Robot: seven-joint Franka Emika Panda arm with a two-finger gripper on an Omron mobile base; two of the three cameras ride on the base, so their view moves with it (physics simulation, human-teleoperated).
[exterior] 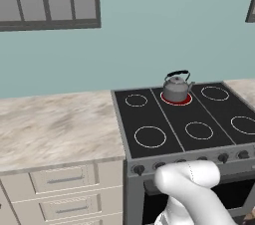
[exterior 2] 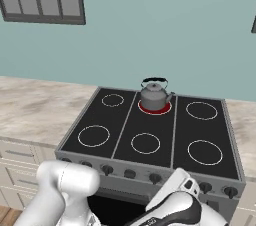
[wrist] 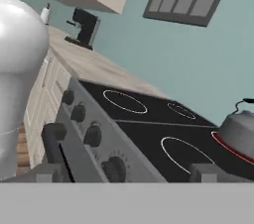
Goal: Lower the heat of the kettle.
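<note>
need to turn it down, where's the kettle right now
The kettle sits on the stove's glowing red back-middle burner, near the wall.

Shiny grey metal kettle (black handle) on a smooth black stovetop.

Left base view: behind-left, looking down, stove at 3 o'clock.
Right base view: behind-right, stove central.
Hand view: low, close, rolled, along knobs.
Shared: cooktop.

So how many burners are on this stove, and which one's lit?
6, in two rows of three. Back row: left, middle under the kettle, glowing red, right. Front row: left, middle, right.
</note>
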